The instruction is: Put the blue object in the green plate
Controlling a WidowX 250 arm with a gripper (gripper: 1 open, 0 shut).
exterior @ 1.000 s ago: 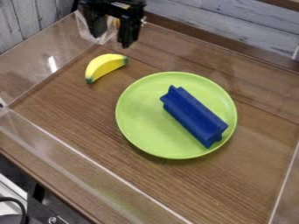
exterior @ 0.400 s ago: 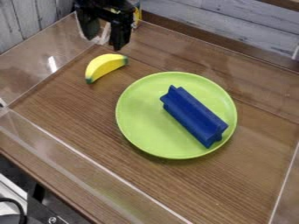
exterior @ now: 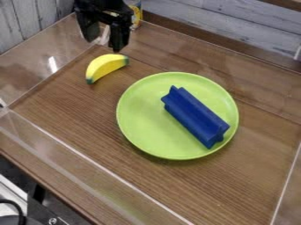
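The blue object [exterior: 195, 117], a deep-blue elongated block with a raised ridge, lies diagonally on the right half of the round lime-green plate [exterior: 146, 123]. My gripper [exterior: 106, 35] hangs at the top left, well away from the plate and above the table's far edge. Its dark fingers point down with a gap between them and nothing held, so it is open.
A yellow banana [exterior: 105, 67] lies on the wooden table left of the plate, just below the gripper. Clear plastic walls [exterior: 30, 53] ring the table. A grey plank wall stands behind.
The gripper shifted slightly left since the earliest frame, then a little further. The blue object, plate and banana have not moved.
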